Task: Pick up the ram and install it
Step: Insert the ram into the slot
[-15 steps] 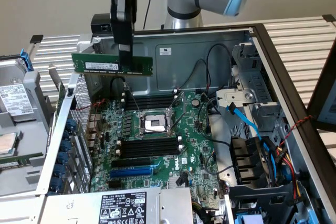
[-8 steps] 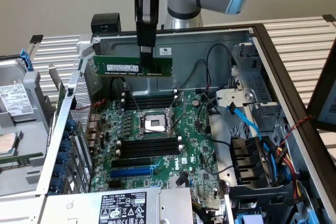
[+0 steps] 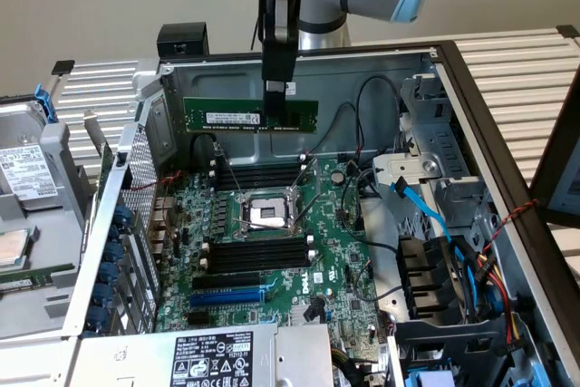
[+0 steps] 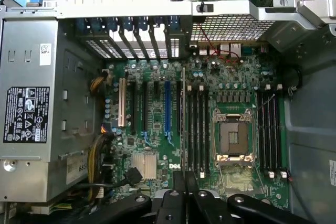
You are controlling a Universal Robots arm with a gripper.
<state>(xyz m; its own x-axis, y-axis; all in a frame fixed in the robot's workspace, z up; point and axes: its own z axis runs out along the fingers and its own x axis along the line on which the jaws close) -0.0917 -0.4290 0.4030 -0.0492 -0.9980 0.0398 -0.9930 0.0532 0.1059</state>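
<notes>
The ram (image 3: 252, 116) is a long green stick with a white label strip, hanging level above the back of the motherboard (image 3: 335, 269) inside the open computer case. My gripper (image 3: 275, 88) comes down from above and is shut on the stick's top edge near its middle. Below it lie the black memory slots (image 3: 258, 174) behind the CPU socket (image 3: 269, 212), with another bank (image 3: 254, 251) in front of the socket. In the wrist view the ram (image 4: 183, 119) shows edge-on as a thin line from my gripper (image 4: 182, 179), beside the slot bank (image 4: 198, 129) and the socket (image 4: 233, 135).
A power supply (image 3: 213, 355) with a white label fills the near corner of the case. A blue cable (image 3: 421, 210) and black wires run past the drive bay at the exterior view's right. A swung-out drive cage (image 3: 27, 178) sits outside at the left. A blue slot (image 3: 227, 296) lies near the front.
</notes>
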